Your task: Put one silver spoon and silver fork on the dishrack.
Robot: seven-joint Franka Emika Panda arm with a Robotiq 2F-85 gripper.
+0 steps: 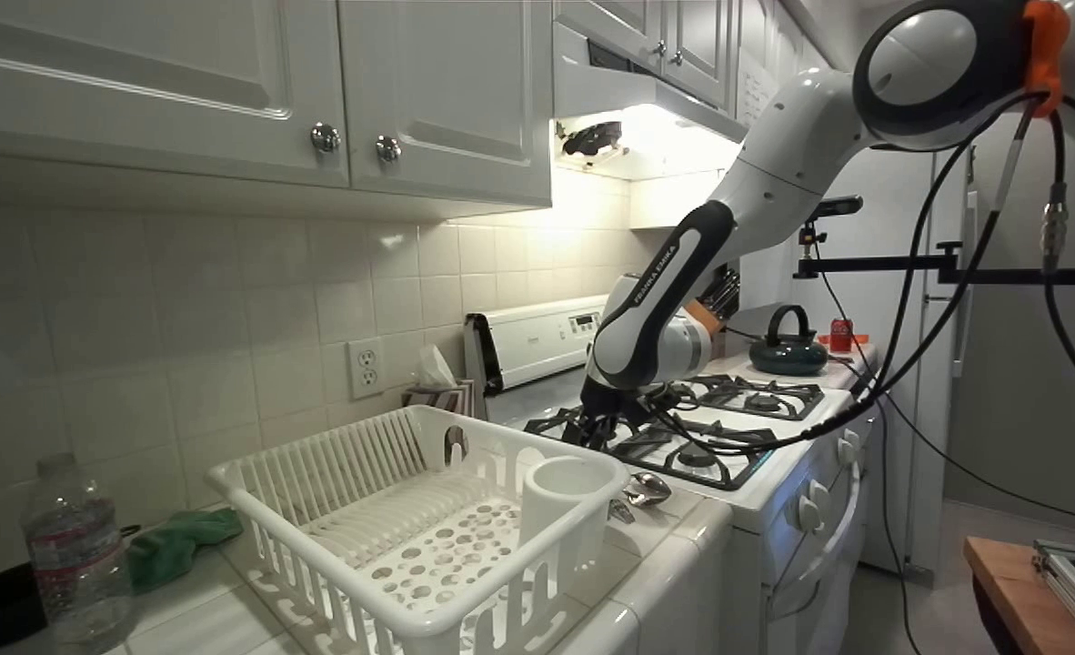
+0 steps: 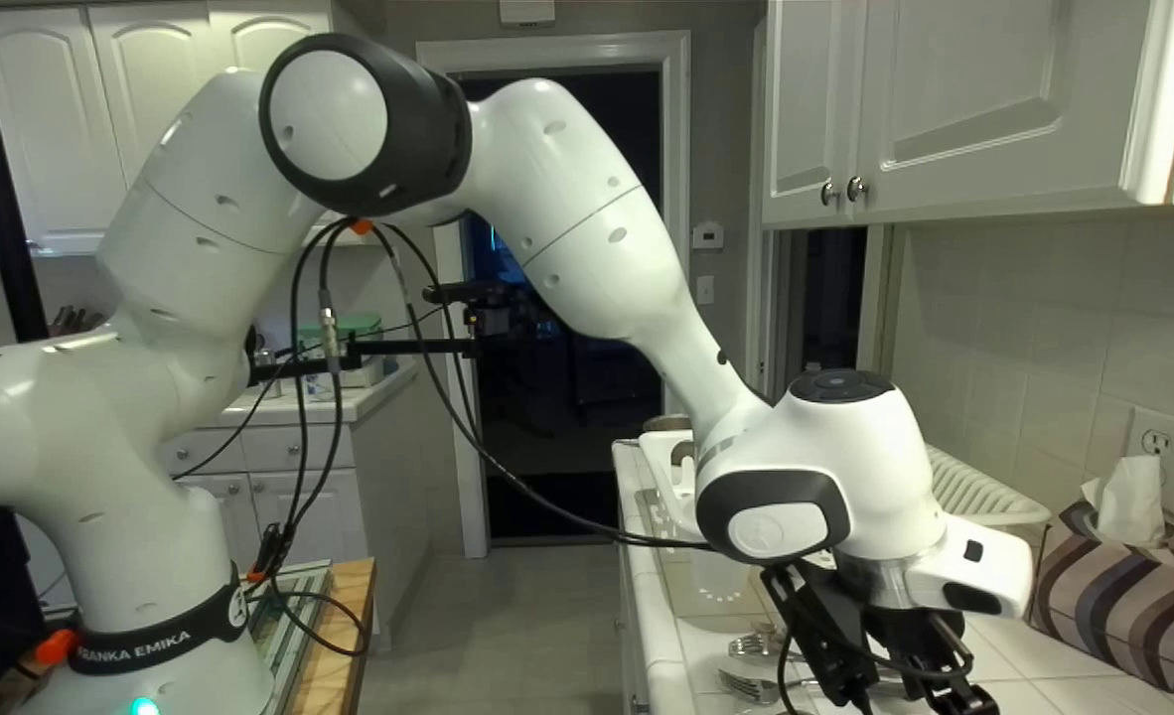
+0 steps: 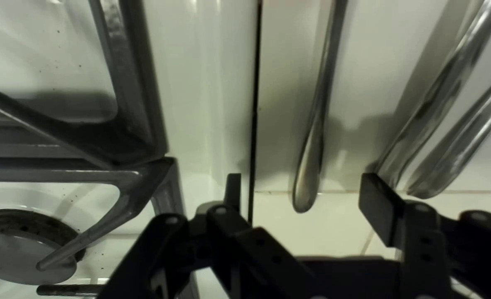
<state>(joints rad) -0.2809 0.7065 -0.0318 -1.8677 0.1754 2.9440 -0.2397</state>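
At the left end of the white tiled countertop (image 1: 205,608), in an exterior view, stands a clear plastic bottle (image 1: 78,555); a crumpled green cloth (image 1: 183,544) lies by the back edge. The white plastic dishrack (image 1: 315,555) reaches from near the back edge toward the front edge, a white utensil cup (image 1: 547,523) in its right-hand corner. A tissue box (image 1: 444,398) sits at the back edge. The gripper (image 3: 303,201) is low over the right-hand edge, where the countertop meets the gas stove (image 1: 778,537); its jaws stand apart, the end of one metal handle (image 3: 308,178) between them in the wrist view. Which utensil it belongs to, I cannot tell; two more handles (image 3: 436,99) lie to its right. Just outside the dishrack, toward the front edge, lie a silver spoon (image 1: 648,489) and a silver fork (image 2: 766,690). Past the stove stands a dark kettle (image 1: 788,353).
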